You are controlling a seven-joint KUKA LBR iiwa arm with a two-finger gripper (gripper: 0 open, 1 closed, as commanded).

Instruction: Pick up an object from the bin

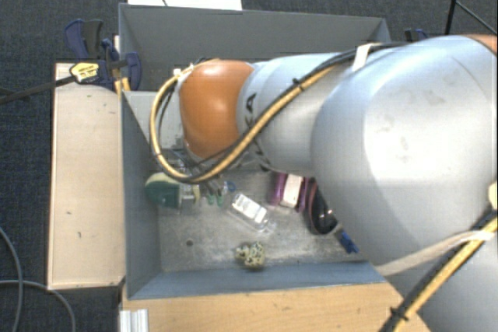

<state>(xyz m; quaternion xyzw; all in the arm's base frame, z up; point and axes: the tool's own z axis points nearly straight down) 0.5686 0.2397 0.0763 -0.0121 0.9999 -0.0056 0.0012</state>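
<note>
Green rounded thing point(161, 189), long axis left-right, lies by the bin's point(138, 229) left wall under the wrist point(212, 109); jaws' state hidden.

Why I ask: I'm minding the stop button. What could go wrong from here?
The gripper is low at the left side of the bin, beside a green round object. It might scrape the wall or wedge the object against it. The cable loop on the wrist hangs near that wall and could snag. A clear plastic packet lies close by and may get knocked.
</note>
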